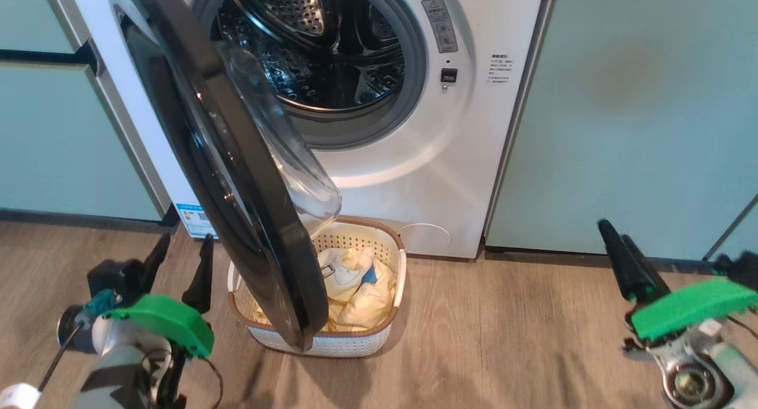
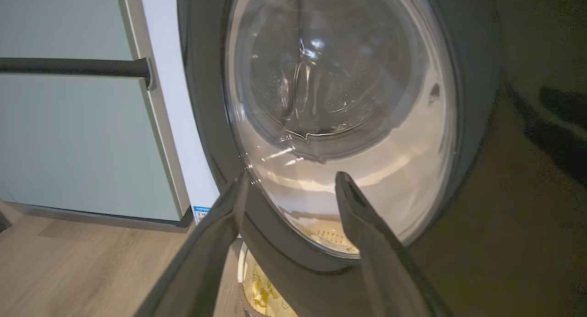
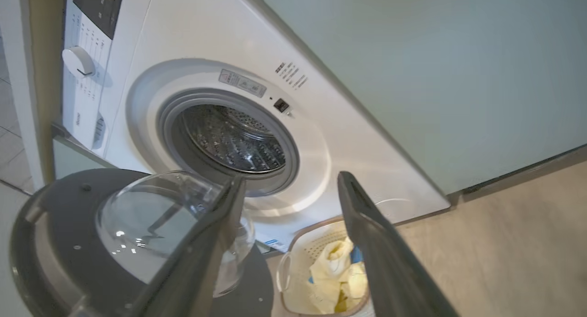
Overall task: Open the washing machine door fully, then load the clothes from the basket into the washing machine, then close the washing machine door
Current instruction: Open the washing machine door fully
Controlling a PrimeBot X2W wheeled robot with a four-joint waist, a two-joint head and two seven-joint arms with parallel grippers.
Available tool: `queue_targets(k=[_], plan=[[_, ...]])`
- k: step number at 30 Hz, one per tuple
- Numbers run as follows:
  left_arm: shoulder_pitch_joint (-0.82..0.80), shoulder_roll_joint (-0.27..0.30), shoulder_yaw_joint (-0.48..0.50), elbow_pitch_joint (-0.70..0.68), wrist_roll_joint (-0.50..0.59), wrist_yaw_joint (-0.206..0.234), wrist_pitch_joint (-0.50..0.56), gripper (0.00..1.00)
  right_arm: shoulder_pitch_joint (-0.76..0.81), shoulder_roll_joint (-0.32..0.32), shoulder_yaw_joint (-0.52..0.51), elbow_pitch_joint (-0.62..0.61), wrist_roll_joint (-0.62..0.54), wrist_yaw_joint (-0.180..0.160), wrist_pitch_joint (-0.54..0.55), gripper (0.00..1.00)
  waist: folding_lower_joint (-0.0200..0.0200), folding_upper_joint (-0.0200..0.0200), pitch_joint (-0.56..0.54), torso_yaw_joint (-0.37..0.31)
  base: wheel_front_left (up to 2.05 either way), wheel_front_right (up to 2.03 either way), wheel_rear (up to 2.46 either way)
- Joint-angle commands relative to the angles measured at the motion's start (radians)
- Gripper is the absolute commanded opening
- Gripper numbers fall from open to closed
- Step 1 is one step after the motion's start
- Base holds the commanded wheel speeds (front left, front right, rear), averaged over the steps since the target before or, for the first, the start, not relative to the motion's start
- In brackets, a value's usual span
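The white washing machine stands ahead with its steel drum exposed. Its black washing machine door hangs partly open, swung out toward me and seen almost edge-on, with the glass bowl facing the drum. On the floor under the door sits the basket holding pale yellow clothes. My left gripper is open, left of the door; in the left wrist view this gripper faces the door's outer face. My right gripper is open at the far right, well clear of the basket.
Pale teal cabinets flank the machine on the left and right; the left one carries a dark bar handle. A wooden floor stretches between the basket and my right arm.
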Motion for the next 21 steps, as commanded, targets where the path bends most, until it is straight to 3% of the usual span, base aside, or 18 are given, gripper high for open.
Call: queue_targets(k=[1, 7, 15, 21], plan=[[-0.025, 0.027, 0.049, -0.035, 0.009, -0.001, -0.006, 1.00, -0.019, -0.035, 0.029, -0.013, -0.034, -0.003, -0.060, 1.00, 0.0000, -0.0001, -0.001, -0.004, 0.00, 0.00, 0.00], [-0.018, 0.023, 0.053, -0.038, 0.011, -0.001, -0.006, 1.00, -0.019, -0.061, 0.033, 0.042, -0.153, -0.003, -0.122, 1.00, 0.0000, -0.0001, -0.004, -0.009, 0.00, 0.00, 0.00], [-0.008, 0.021, 0.058, -0.045, 0.009, -0.001, -0.006, 1.00, 0.081, 0.053, -0.274, -0.013, -0.527, -0.003, -0.124, 1.00, 0.0000, -0.0001, -0.001, -0.012, 0.00, 0.00, 0.00], [-0.007, 0.017, 0.056, -0.045, 0.010, -0.001, -0.006, 1.00, 0.152, 0.122, -0.380, -0.039, -0.765, -0.003, -0.124, 1.00, 0.0000, -0.0001, 0.000, -0.010, 0.00, 0.00, 0.00]])
